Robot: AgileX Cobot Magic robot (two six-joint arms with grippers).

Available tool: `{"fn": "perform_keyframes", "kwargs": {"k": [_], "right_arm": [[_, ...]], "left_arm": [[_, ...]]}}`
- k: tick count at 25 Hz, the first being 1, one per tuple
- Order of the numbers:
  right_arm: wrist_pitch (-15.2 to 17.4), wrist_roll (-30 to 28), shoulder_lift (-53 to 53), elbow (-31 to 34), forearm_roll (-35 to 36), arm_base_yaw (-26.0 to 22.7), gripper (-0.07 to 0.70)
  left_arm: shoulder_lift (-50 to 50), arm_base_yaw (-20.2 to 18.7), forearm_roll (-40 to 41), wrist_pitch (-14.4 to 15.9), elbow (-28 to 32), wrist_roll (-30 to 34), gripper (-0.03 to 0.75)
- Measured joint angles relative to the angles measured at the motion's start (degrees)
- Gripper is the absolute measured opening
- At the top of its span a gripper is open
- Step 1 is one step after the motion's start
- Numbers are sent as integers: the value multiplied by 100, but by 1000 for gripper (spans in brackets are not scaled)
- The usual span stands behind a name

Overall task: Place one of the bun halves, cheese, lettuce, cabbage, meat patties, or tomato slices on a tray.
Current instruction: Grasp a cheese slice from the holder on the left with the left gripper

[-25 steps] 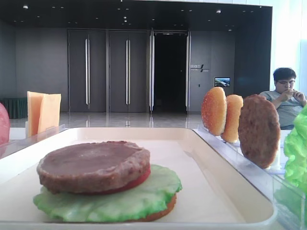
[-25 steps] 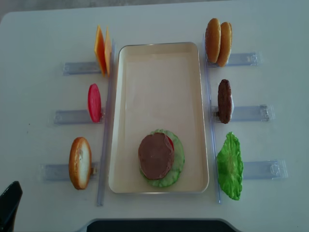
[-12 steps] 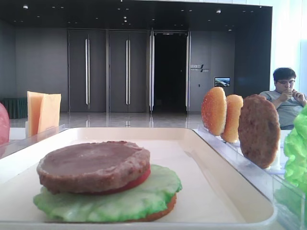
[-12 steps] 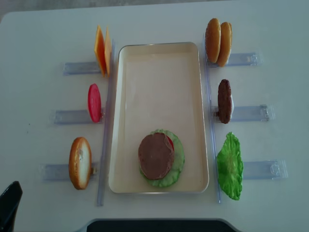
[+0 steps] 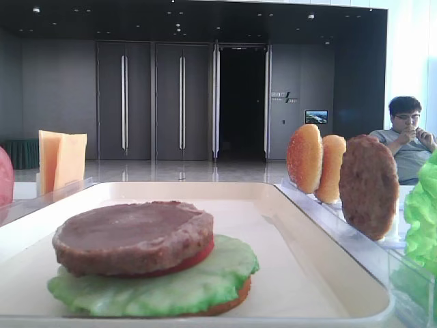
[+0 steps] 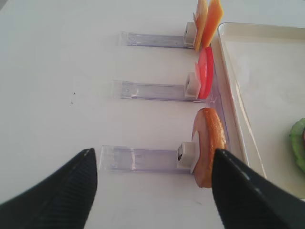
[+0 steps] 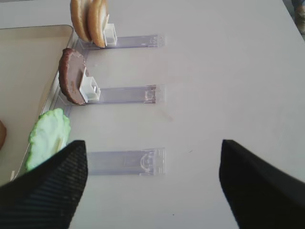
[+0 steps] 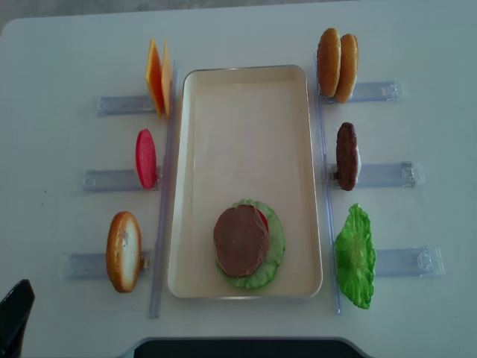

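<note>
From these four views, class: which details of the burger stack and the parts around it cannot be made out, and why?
- Bottom bun half: only an edge shows in the low view, under the lettuce.
- Tomato slice: only a sliver, covered by the patty.
- Left gripper: fingertips cut off by the frame.

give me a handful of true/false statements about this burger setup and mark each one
1. A patty tops the stack on the tray. True.
2. The cheese lies flat on the tray. False: it stands on edge in a rack left of the tray.
3. Lettuce sits under the patty in the stack. True.
4. The left gripper is shut on the bun half. False: its jaws stand wide open with the bun half untouched in its rack.
5. Two bun halves stand together at the far right of the tray. True.
6. The right gripper holds the spare patty. False: it is open and the patty stands in its rack.
</note>
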Motion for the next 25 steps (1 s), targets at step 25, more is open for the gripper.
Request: {"fn": "perform_keyframes", "kwargs": {"k": [25], "right_arm": [[0, 0, 0, 0, 0, 0, 542]], "left_arm": [[2979, 0, 165, 139, -1783, -68, 573]]}}
